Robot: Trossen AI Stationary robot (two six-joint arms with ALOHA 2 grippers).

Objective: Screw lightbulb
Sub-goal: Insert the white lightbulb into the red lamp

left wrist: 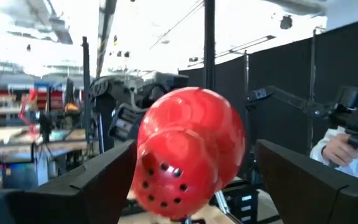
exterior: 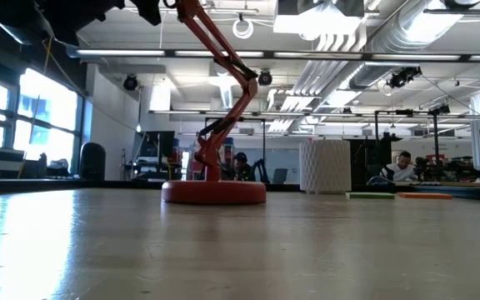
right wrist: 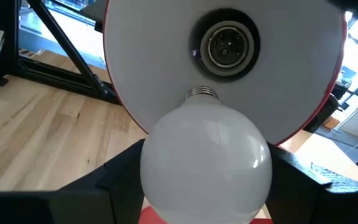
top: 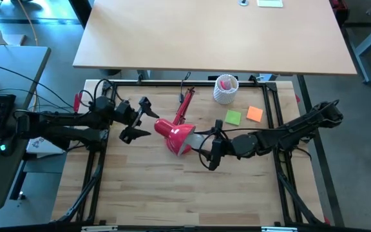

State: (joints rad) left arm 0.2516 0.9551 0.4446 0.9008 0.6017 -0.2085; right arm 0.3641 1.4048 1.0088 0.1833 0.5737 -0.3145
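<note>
Quick count from where I stood: 2 dark arms w/ 2 grippers, left gripper (top: pixel 136 120) and right gripper (top: pixel 215 149). 1 lightbulb (right wrist: pixel 205 164). 1 red lamp (top: pixel 178 134). 1 white perforated cup (top: pixel 225 89). 2 sticky notes, 1 green note (top: pixel 233 117) and 1 orange note (top: pixel 254 114). 1 wooden table (top: pixel 172 193). At least 1 person (exterior: pixel 402 167) seated in the bkgd.

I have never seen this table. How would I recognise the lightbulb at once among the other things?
Start from the red lamp in the middle of the wooden table; its shade opens toward the right gripper. The lightbulb is held in that gripper, just in front of the shade's empty socket. It is a smooth white globe with a silvery screw base, unlike the ribbed white cup at the table's far edge.
</note>
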